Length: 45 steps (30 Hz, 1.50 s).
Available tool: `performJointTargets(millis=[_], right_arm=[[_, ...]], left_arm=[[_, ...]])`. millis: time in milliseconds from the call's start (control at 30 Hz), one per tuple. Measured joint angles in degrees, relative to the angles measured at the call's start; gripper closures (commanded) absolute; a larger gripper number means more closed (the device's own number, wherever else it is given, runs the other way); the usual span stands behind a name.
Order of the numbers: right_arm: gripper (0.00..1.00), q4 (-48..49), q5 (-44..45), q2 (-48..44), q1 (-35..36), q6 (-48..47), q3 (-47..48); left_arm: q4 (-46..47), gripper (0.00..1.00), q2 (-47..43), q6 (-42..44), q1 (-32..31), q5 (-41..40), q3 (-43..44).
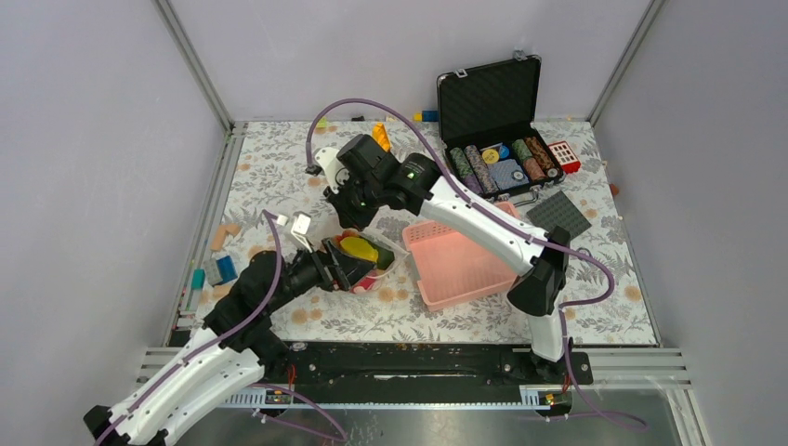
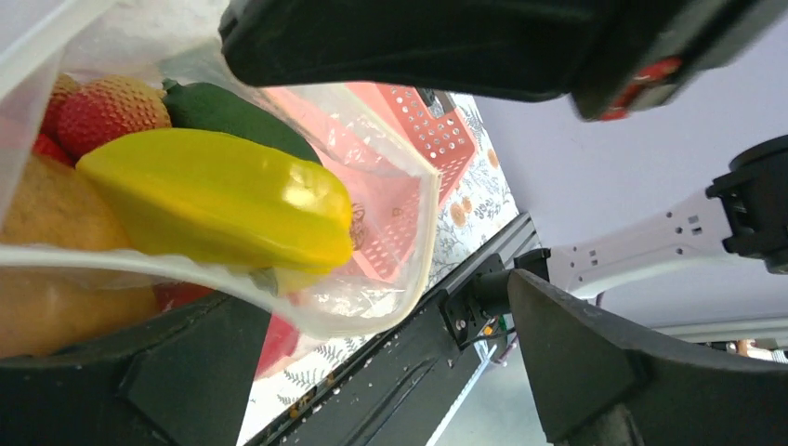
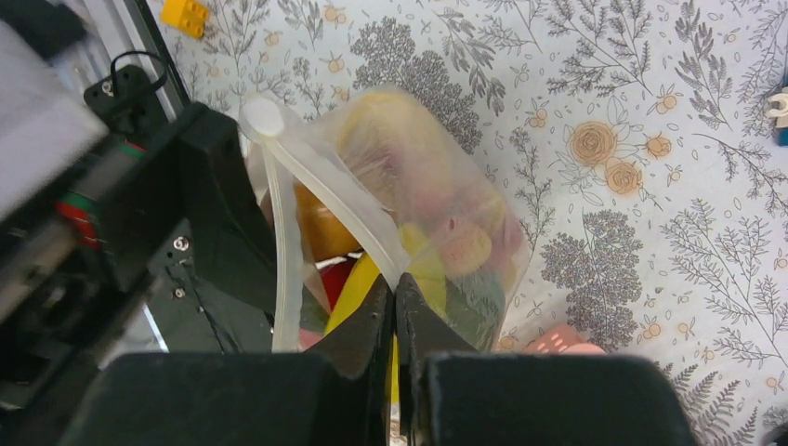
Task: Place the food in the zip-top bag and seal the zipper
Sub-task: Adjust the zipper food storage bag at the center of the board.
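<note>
- zipper (image 3: 316,181) pinched by the clenched right gripper (image 3: 395,307);
- left gripper (image 1: 344,265) released, spread against the zip-top bag (image 3: 465,186);
- food (image 2: 214,195) seen inside the bag

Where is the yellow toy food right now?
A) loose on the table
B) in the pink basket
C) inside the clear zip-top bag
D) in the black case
C: the left wrist view shows the yellow food lying inside the zip-top bag, packed in with other pieces.
</note>
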Motion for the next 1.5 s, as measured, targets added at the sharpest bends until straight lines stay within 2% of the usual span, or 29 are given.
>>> performJointTargets(millis=[167,367,567,833,967,1167,1233,1300,1333,1500], right_arm=[[1.0,-1.2,-1.09,0.26,0.0,-2.56,0.07],[1.0,-1.6,-3.63,0.37,-0.17,-4.33,0.15],[1.0,-1.62,-6.51,0.46,-0.85,-5.92,0.35],[1.0,-1.73,-10.45,0.46,-2.05,-8.46,0.39],[0.99,-1.92,-11.5,0.46,-2.21,-9.7,0.37],[0.99,-1.95,-11.93,0.46,-2.32,-10.99,0.15],[0.99,-1.95,-12.2,0.46,-2.34,-11.19,0.09],[0.99,-1.95,-12.48,0.46,-2.34,-11.32,0.04],[0.99,-1.95,-12.55,0.46,-2.36,-11.37,0.04],[0.98,-1.95,-12.74,0.46,-2.36,-11.37,-0.07]], left_arm=[[-11.19,0.01,-2.73,6.71,-0.02,-3.06,7.63],[-22.69,0.01,-8.28,9.86,-0.02,-18.23,18.43],[-26.84,0.01,-9.94,9.7,-0.02,-29.64,18.27],[-24.7,0.02,-4.57,9.7,-0.02,-33.53,14.75],[-24.17,0.18,-0.2,9.49,-0.02,-36.89,14.75],[-22.12,0.54,3.48,9.73,-0.02,-38.82,14.64],[-21.4,0.53,4.07,9.79,-0.02,-38.82,14.47],[-20.87,0.39,4.46,10.23,-0.02,-38.71,14.1],[-20.72,0.37,4.66,10.56,-0.02,-38.58,13.92],[-20.65,0.39,5.09,11.15,-0.02,-38.21,13.73]])
